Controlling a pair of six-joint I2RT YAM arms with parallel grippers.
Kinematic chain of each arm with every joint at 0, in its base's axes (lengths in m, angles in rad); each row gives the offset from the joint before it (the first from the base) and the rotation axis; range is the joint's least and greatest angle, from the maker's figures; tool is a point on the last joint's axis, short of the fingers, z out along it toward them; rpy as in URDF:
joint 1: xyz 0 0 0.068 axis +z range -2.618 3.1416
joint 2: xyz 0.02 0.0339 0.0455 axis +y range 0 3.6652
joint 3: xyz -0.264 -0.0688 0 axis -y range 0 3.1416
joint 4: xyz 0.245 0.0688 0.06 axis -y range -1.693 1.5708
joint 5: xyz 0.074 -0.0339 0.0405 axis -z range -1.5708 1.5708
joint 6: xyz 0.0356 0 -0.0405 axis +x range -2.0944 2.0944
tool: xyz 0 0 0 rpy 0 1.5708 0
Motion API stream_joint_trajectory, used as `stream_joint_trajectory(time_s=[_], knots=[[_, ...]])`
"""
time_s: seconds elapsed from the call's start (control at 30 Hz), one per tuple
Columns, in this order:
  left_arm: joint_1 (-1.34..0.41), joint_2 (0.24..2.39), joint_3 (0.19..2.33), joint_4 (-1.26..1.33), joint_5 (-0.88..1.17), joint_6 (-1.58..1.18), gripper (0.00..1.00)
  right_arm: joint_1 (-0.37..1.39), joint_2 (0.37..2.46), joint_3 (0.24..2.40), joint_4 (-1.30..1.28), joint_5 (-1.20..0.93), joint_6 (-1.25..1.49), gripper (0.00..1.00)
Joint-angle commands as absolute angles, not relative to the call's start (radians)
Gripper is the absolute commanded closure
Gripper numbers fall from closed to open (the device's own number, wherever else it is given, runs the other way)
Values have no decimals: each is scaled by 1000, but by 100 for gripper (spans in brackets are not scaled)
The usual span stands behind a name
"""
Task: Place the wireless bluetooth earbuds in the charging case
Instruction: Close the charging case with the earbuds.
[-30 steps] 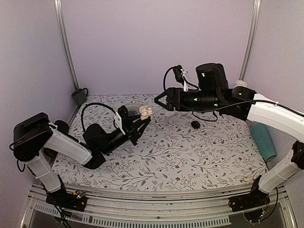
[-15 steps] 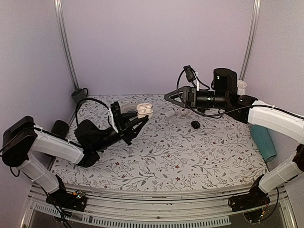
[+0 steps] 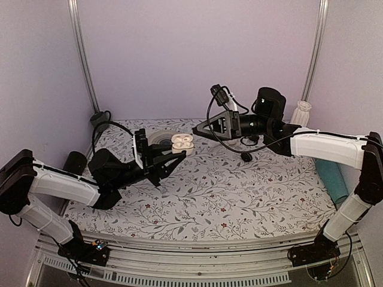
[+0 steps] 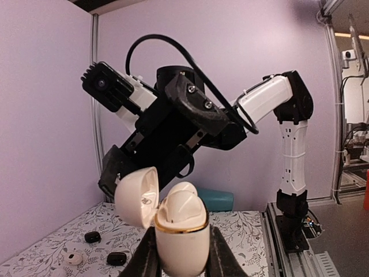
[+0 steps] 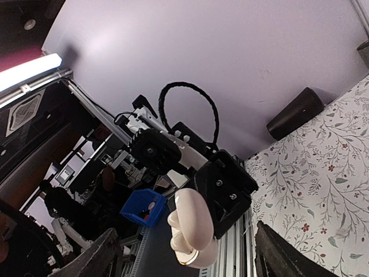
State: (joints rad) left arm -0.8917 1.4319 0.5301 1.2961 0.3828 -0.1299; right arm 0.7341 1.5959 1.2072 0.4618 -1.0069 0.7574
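My left gripper [image 3: 178, 150] is shut on the charging case [image 3: 182, 143], a small white glossy case held up above the table at the back left. In the left wrist view the gripper [image 4: 183, 255] clamps the case [image 4: 183, 239] by its lower body. The lid [image 4: 137, 196] hangs open to the left. Cream earbuds [image 4: 183, 205] sit in its wells above the gold rim. My right gripper [image 3: 196, 128] hovers just right of the case, open and empty. In the right wrist view that gripper [image 5: 186, 228] faces the case [image 5: 196, 231] from a short way off.
A black piece [image 3: 246, 156] lies under the right arm. Two black pieces [image 4: 92, 236] and a small white one [image 4: 73, 258] lie on the floral mat. A teal cylinder [image 3: 332, 178] lies at the right edge. At the left are a black cylinder [image 3: 76, 160] and a grey cup [image 3: 100, 119]. A round white dish [image 3: 160, 137] sits behind the case.
My right gripper drew back to the right, then returned close to the case, with its jaws wider. The left arm shifted leftward while the case stayed almost in place.
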Motion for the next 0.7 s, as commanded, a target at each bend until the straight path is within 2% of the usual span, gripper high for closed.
stream_joint_trajectory(time_s=[0.0,0.47,0.67], knots=[[-871,1418,527,1337,438,-179,100,777,1615,1267,548,-1114,783,21],[-856,1428,531,1338,449,-215,100,813,1609,1287,479,-1101,727,22],[-853,1428,537,1335,461,-230,100,813,1562,1293,291,-922,619,26]])
